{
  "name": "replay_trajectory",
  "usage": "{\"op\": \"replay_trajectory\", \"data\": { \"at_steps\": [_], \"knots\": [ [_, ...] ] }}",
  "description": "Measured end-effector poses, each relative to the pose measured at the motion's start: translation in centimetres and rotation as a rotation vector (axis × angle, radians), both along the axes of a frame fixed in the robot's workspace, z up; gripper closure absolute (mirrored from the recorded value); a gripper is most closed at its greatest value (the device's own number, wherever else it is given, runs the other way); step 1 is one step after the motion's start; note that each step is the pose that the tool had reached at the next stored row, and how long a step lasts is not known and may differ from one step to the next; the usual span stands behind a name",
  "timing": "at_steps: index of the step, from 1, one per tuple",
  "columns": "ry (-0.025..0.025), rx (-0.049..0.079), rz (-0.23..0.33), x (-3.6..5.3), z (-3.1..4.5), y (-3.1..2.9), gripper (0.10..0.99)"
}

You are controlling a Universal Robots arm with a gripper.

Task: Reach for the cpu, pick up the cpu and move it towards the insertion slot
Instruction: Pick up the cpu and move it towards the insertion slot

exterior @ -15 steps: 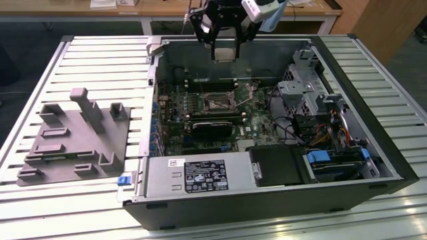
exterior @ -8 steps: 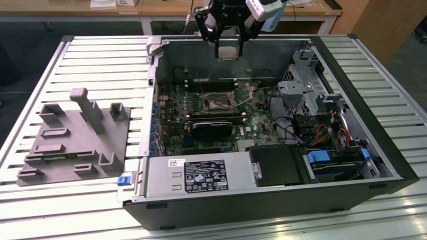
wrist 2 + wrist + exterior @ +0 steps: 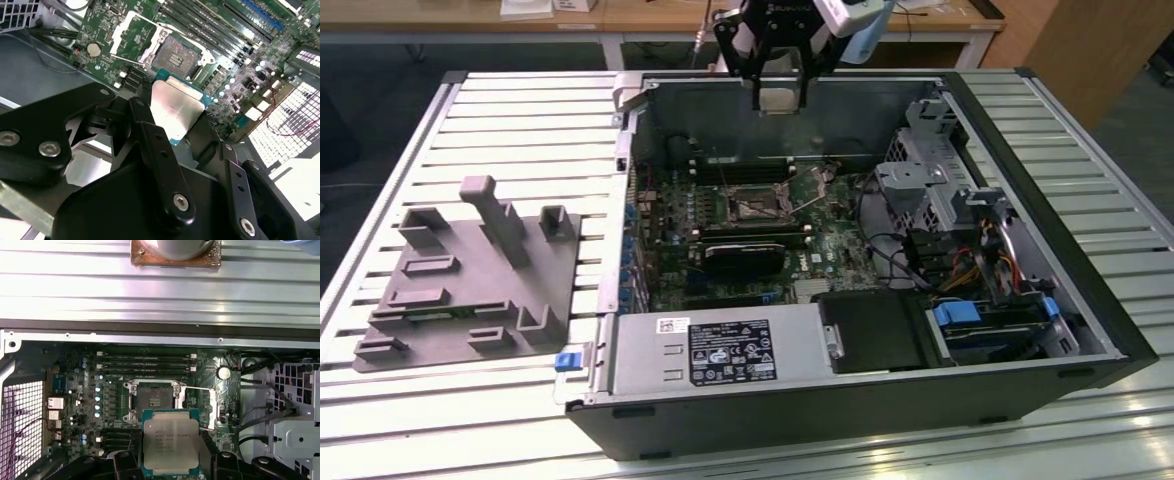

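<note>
hand (image 3: 172, 117) clamping cpu (image 3: 176, 109), insertion slot (image 3: 176, 54) just beyond

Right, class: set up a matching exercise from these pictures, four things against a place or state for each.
Things
1. cpu
2. insertion slot
3. grey plastic tray
4. gripper

Places or states
A. empty, its frame open, on the green board
B. on the slatted table, outside the computer case
C. held between the black fingers
D. above the case's far wall, shut on the chip

Pairs: 1-C, 2-A, 3-B, 4-D
</note>
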State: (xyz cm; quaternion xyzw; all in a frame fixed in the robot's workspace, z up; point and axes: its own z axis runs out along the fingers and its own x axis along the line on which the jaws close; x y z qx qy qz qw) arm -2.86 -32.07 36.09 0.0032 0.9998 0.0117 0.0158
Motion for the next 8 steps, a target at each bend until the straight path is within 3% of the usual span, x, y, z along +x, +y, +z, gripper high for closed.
{"op": "replay_trajectory", "data": {
  "at_steps": [8],
  "knots": [
    [-0.0001,0.001,0.0,0.0,0.11,0.03,0.549]
  ]
}}
